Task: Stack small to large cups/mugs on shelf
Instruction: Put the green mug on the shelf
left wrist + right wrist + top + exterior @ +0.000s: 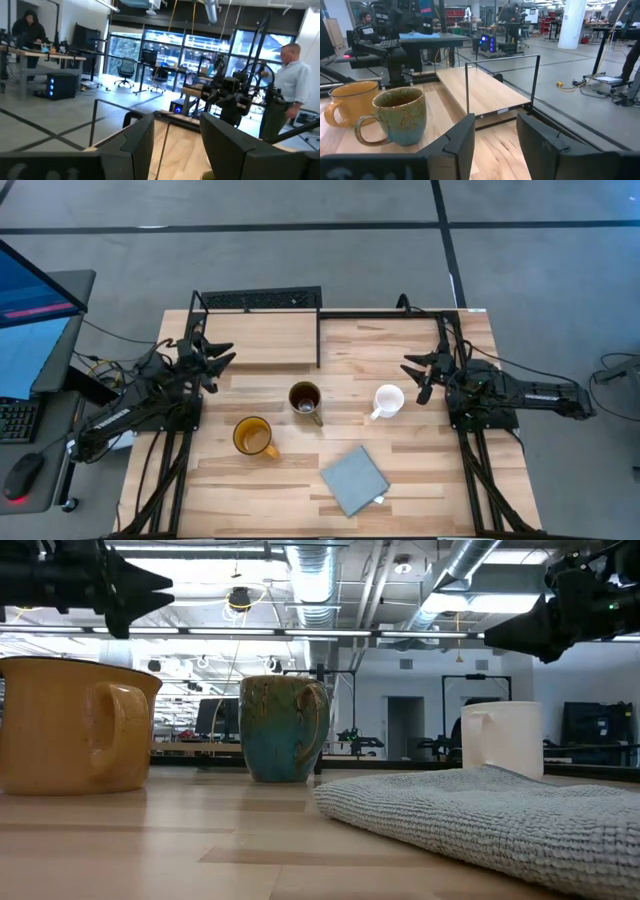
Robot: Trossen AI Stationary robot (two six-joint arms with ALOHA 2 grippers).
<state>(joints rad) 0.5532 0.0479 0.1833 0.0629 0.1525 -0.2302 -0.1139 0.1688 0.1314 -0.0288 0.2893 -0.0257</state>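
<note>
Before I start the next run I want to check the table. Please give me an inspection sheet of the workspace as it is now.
Surface: wooden table, dry, nothing spilled seen.
Job's things: yellow mug, brown-green mug and white mug stand upright and apart on the table; the shelf at the back left has nothing on it.
Clutter: a grey cloth lies flat at the front, near the white mug.
Grippers: left end effector open, raised beside the shelf, holding nothing; right end effector open, raised near the white mug, holding nothing.
Cables: black cables run along both arm bases and off the table edges.
Surroundings: monitor, keyboard and mouse at the left; at least three people in the room around.
</note>
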